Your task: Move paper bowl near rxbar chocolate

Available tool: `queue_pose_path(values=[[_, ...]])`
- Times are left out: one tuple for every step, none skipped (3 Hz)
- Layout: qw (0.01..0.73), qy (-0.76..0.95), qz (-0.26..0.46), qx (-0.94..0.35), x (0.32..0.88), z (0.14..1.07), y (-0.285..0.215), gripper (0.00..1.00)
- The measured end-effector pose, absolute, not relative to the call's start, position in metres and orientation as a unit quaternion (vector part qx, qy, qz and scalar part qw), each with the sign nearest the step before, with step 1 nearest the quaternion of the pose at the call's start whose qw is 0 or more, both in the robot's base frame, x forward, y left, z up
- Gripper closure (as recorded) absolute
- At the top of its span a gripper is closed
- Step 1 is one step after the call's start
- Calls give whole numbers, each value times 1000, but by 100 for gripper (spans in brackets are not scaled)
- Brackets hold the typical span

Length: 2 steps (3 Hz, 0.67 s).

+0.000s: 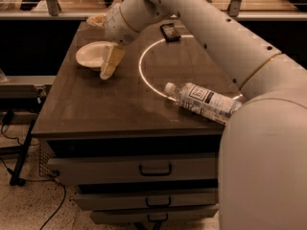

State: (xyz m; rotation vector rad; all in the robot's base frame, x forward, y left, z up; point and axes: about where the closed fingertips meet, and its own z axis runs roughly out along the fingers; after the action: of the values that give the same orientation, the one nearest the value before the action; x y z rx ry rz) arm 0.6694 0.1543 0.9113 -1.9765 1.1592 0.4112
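Note:
The off-white paper bowl (92, 55) sits on the dark tabletop at the left. The gripper (107, 70) hangs from the white arm just right of the bowl, its pale fingers (111, 61) pointing down over the bowl's right rim. The rxbar chocolate (170, 31), a small dark flat wrapper, lies at the far middle of the table, well to the right of the bowl.
A clear plastic water bottle (204, 101) lies on its side at the front right. A bright ring of light (142, 71) marks the tabletop. The table (115, 114) has drawers below. My arm (225, 42) crosses the right side.

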Motion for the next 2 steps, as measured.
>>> queue_pose_path(values=[[392, 469, 159, -776, 675, 893, 165, 0], [376, 506, 147, -762, 682, 868, 158, 3]])
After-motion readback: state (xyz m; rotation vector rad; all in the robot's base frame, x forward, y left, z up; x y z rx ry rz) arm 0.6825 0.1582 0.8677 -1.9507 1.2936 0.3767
